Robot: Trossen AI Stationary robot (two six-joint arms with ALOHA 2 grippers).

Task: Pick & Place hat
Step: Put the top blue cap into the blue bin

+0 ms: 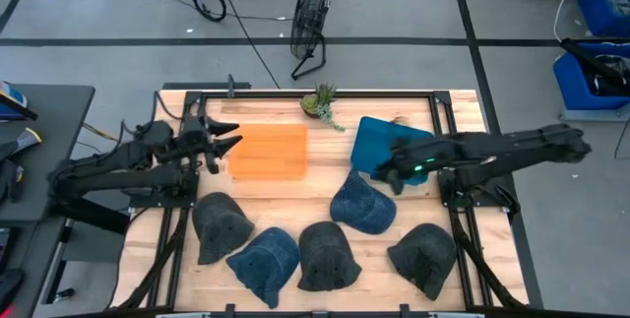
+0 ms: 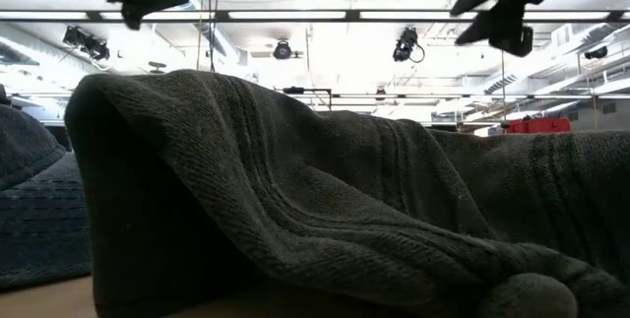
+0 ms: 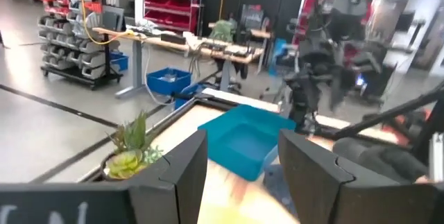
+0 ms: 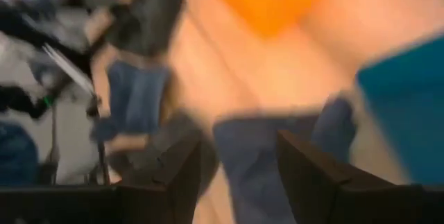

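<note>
Five hats lie on the wooden table. A blue cap (image 1: 362,203) sits crown up near the middle, just in front of a teal bin (image 1: 389,146). Along the near edge lie a dark grey hat (image 1: 219,224), a blue denim hat (image 1: 264,262) and two more dark grey hats (image 1: 328,254) (image 1: 425,254). My right gripper (image 1: 391,175) hangs open in the air at the teal bin's near left corner. In the right wrist view the blue cap (image 4: 263,154) shows below its gripper (image 4: 239,161). My left gripper (image 1: 224,142) is open and held high at the left end of an orange bin (image 1: 268,153).
A small potted plant (image 1: 322,101) stands at the far edge between the bins. Black rails (image 1: 182,229) run along both sides of the table. In the low view a dark grey hat (image 2: 295,210) fills the picture, and both grippers show high above it.
</note>
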